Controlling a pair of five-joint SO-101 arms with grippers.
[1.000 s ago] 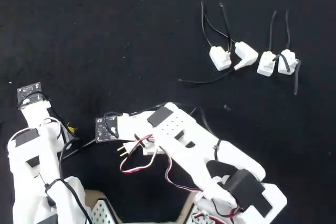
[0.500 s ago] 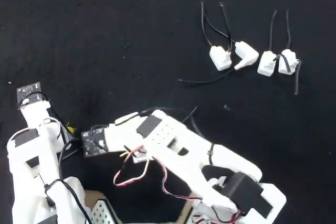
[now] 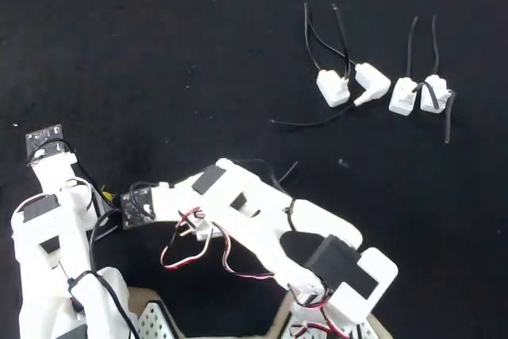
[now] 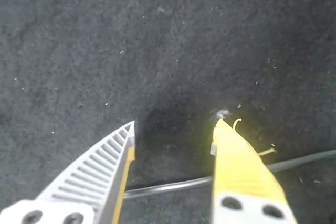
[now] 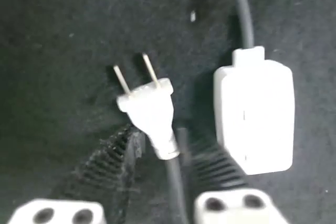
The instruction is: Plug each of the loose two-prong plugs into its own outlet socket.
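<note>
In the right wrist view my right gripper (image 5: 165, 142) is closing around the neck of a white two-prong plug (image 5: 149, 103), whose prongs point away from the wrist. A white outlet socket block (image 5: 255, 116) on a black cord lies right beside the plug, apart from it. From above, the right arm (image 3: 230, 196) stretches across the near table toward the left arm (image 3: 48, 220). My left gripper (image 4: 176, 124) stands open just over the black mat, and a thin black cable (image 4: 173, 186) runs across between its fingers.
Several more white socket blocks (image 3: 333, 87) (image 3: 371, 81) (image 3: 402, 94) with black cords lie at the far right of the black mat (image 3: 159, 61). The right arm's wrist end (image 3: 135, 206) is close to the left arm.
The right arm has swung to the left, carrying its wrist end nearer the left arm. The left arm has kept still.
</note>
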